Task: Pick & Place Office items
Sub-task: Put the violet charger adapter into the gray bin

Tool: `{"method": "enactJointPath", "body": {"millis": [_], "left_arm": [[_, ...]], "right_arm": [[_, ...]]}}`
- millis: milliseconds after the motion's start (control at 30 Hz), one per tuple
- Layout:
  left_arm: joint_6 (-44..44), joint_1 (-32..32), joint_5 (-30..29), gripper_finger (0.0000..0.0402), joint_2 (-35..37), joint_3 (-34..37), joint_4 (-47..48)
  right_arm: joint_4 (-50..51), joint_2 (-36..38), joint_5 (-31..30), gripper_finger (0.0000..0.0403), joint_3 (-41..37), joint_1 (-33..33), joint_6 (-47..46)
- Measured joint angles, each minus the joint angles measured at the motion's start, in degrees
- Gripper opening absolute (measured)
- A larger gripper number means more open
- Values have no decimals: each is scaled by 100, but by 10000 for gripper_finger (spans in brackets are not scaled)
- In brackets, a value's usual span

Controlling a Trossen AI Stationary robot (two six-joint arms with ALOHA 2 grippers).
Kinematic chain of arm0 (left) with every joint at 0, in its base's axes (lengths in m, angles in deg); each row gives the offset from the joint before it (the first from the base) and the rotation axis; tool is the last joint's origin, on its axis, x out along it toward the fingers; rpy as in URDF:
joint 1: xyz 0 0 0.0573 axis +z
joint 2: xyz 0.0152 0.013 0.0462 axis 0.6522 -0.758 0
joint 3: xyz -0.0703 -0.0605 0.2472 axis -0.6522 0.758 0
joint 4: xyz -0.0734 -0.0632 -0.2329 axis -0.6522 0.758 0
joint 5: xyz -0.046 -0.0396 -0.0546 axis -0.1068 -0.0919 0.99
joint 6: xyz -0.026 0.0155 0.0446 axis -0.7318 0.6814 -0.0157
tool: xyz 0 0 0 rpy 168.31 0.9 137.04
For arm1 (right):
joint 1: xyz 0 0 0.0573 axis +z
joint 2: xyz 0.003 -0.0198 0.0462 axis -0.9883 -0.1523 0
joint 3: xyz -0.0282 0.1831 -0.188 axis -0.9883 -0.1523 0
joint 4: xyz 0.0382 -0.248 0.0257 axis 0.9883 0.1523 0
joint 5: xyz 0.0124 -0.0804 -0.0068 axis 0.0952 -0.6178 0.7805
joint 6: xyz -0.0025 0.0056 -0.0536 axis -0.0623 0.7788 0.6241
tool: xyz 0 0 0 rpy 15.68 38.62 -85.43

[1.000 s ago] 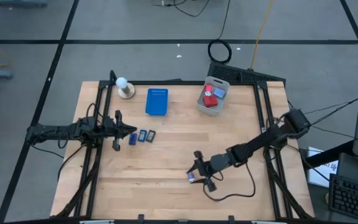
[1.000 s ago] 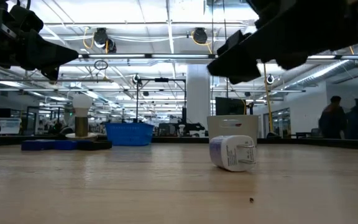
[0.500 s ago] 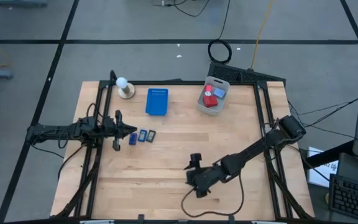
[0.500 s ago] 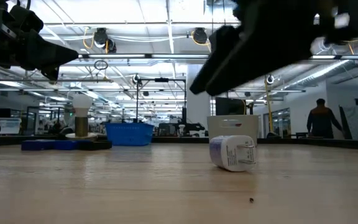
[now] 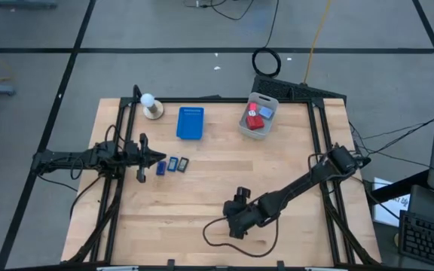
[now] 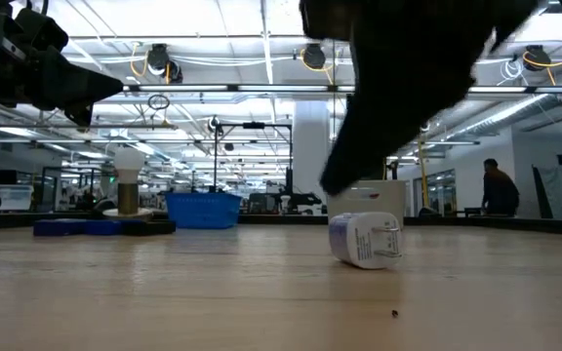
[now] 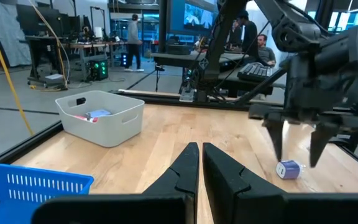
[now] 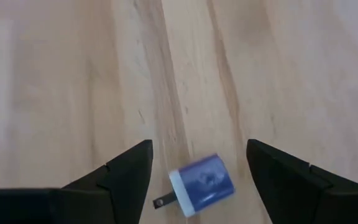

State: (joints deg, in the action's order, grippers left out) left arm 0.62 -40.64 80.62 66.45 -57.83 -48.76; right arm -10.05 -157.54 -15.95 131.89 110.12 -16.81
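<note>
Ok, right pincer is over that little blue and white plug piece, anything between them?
Nothing visible. The right pincer is open, fingers on either side of the plug piece, which lies alone on bare table. The left pincer waits shut by the small rectangles.

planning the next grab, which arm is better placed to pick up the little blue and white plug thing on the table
Right. Its open tool hangs directly over the plug, one finger either side. The left tool, shut, is across the table beside the three small rectangles.
</note>
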Motion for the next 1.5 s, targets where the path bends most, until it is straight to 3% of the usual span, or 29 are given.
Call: {"method": "enactJointPath", "body": {"millis": [767, 1100, 1367, 1500], "left_arm": [[-1, 0, 0, 21, -1, 0, 0], [-1, 0, 0, 21, -1, 0, 0], [-1, 0, 0, 21, -2, 0, 1], [1, 0, 0, 21, -1, 0, 0]], "right_arm": [[1557, -98, 292, 251, 0, -64, -1972], [1313, -98, 283, 251, -8, -72, -975], [257, -71, 258, 251, -598, -66, -353], [208, -58, 245, 251, -713, -63, -391]]}}
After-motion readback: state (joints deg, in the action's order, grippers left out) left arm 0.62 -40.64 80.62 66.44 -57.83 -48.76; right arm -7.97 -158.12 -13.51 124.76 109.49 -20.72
